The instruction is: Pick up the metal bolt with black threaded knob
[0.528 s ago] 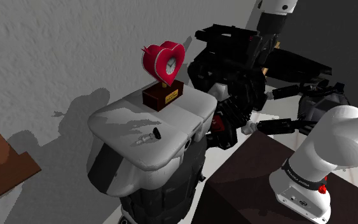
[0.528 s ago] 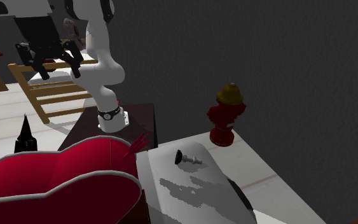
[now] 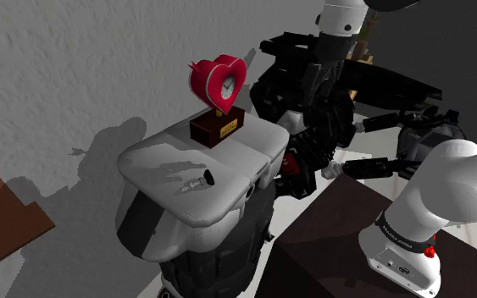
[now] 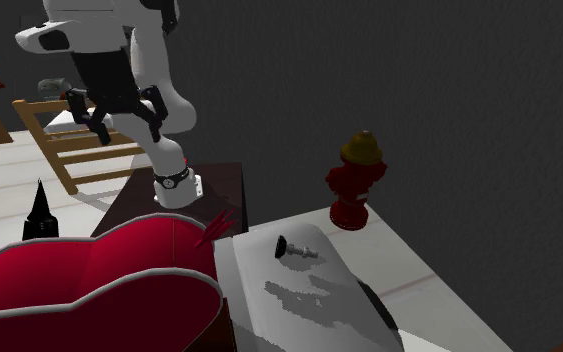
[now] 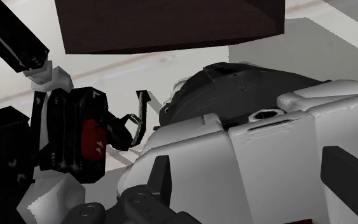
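**Claw up in the air, bolt flat on the counter**

Shoulder view: the small metal bolt with a black knob (image 3: 201,181) lies on its side on the pale grey counter (image 3: 156,161), toward the near edge. It's well apart from the red heart-shaped clock on a brown block (image 3: 219,89) at the back.

Second exterior view: the all-black claw (image 4: 124,122) hangs high up with its fingers spread wide and nothing between them. The bolt (image 4: 294,248) sits well below it, with a red fire hydrant (image 4: 355,180) beyond the counter.

Wrist view: the dark brown box stand (image 5: 171,25), plus a black machine with a red part (image 5: 75,146).
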You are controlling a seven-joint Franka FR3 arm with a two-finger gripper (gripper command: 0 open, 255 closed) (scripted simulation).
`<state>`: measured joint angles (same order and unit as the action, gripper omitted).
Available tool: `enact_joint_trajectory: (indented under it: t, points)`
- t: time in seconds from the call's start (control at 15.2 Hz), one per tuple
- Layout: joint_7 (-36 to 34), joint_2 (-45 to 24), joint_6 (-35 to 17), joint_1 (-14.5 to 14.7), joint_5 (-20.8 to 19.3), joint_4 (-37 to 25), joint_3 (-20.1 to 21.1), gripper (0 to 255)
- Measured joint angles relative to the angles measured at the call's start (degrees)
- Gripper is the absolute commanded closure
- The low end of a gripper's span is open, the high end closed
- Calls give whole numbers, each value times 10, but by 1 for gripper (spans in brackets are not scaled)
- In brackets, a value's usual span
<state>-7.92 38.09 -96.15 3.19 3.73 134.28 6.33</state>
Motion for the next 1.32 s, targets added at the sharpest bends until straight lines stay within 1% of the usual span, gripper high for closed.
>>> enact_joint_trajectory:
  t: [0.26,0.33,0.66,0.99,1.19,1.32]
  points:
    - [-36,-48,-45,16,8,-8,47,0]
    - [-43,-63,-63,19,8,-6,57,0]
    - [-94,-138,-119,33,1,-26,116,0]
    - [-152,-226,-161,42,-28,-69,172,0]
    - [-186,-287,-184,46,-61,-99,199,0]
    - [-217,-327,-195,53,-85,-120,218,0]
